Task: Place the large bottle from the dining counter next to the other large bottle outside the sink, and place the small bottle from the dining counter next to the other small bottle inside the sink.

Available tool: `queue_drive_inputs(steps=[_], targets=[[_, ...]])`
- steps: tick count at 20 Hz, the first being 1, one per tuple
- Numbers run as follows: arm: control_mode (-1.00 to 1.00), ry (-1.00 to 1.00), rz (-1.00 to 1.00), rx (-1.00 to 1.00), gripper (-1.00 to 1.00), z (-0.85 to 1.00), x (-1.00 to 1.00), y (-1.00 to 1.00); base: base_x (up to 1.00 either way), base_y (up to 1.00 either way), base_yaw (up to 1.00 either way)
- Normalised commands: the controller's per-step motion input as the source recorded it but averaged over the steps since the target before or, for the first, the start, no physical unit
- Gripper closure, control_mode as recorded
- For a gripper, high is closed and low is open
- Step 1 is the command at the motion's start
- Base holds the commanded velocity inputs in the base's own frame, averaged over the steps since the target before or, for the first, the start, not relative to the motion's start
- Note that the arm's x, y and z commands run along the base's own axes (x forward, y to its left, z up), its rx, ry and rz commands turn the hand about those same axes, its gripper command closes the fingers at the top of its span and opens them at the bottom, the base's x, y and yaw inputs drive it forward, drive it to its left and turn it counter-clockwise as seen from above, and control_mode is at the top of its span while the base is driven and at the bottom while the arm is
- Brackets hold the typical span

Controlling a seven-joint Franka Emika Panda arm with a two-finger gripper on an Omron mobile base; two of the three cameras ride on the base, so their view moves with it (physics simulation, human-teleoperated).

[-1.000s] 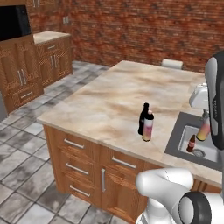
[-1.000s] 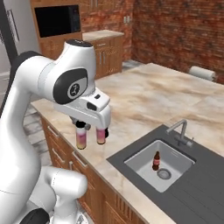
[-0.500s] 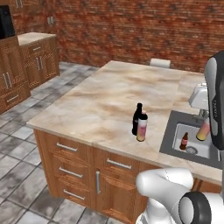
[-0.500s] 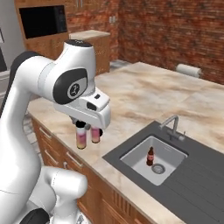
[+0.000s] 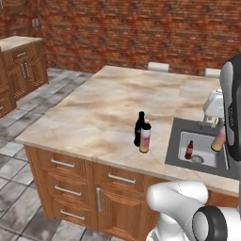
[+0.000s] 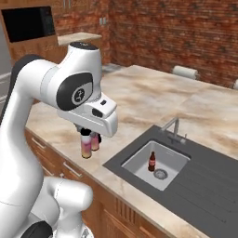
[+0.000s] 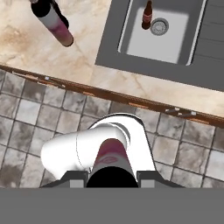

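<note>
**Ana:** Large bottle (image 5: 145,137) first: where does it stand?

**Ben:** Upright on the dining counter (image 5: 94,108), near its front edge. The other large bottle (image 5: 139,127), all black, stands just beside it on its left, so close that the two overlap in the left base view. I cannot tell whether they touch.

**Ana:** And to the right of that pair?

**Ben:** The sink (image 5: 207,143), set into its dark surround. The other small bottle (image 5: 189,149), dark brown, stands upright inside the basin, close to the drain.

**Ana:** Where is the small bottle?

**Ben:** The small bottle (image 5: 218,140) is up in the air, tilted, showing against the right part of the sink in the left base view. It touches neither basin nor counter.

**Ana:** What holds it?

**Ben:** The gripper (image 7: 111,177). In the hand view its fingers (image 7: 72,177) are clenched on the cap end of the small bottle, one on each side, and grey floor tiles (image 7: 26,109) lie beyond it.
</note>
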Motion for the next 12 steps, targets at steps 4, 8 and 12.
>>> queue_drive_inputs(steps=[4,8,12], targets=[[1.0,0.0,0.0,0.0,1.0,0.0,0.0,0.0,0.0,0.0,-0.25],[1.0,0.0,0.0,0.0,1.0,0.0,0.0,0.0,0.0,0.0,-0.25],[1.0,0.0,0.0,0.0,1.0,0.0,0.0,0.0,0.0,0.0,-0.25]])
